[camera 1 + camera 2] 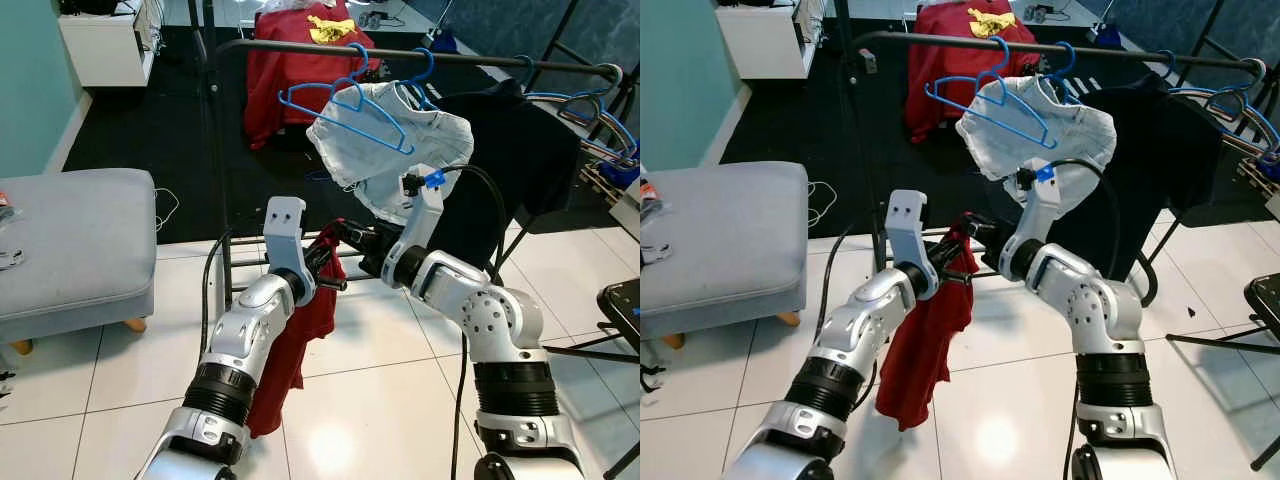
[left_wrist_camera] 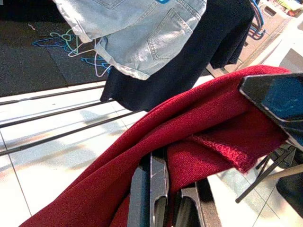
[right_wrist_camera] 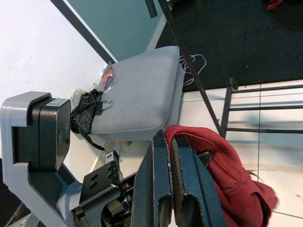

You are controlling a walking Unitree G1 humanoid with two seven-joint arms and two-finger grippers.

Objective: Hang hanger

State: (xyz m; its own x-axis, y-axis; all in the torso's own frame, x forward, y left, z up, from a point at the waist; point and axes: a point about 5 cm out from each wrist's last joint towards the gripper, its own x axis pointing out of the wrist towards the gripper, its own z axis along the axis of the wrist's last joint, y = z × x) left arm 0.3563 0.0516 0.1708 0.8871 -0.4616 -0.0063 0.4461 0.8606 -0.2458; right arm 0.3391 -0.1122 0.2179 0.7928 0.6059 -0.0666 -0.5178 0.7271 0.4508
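No readable writing anywhere I can see. Grey ottoman (image 1: 75, 240) sits far left on the floor. My left arm is bent up, left hand (image 1: 335, 272) pinched tight on the red garment (image 1: 925, 345), which hangs down from it. My right arm folds in from the right, right hand (image 1: 975, 228) clamped on the same cloth beside the left. Above them a blue hanger (image 1: 345, 108) hangs on the black rail (image 1: 420, 55) against pale denim shorts (image 1: 395, 150); a black garment (image 1: 525, 150) hangs further right.
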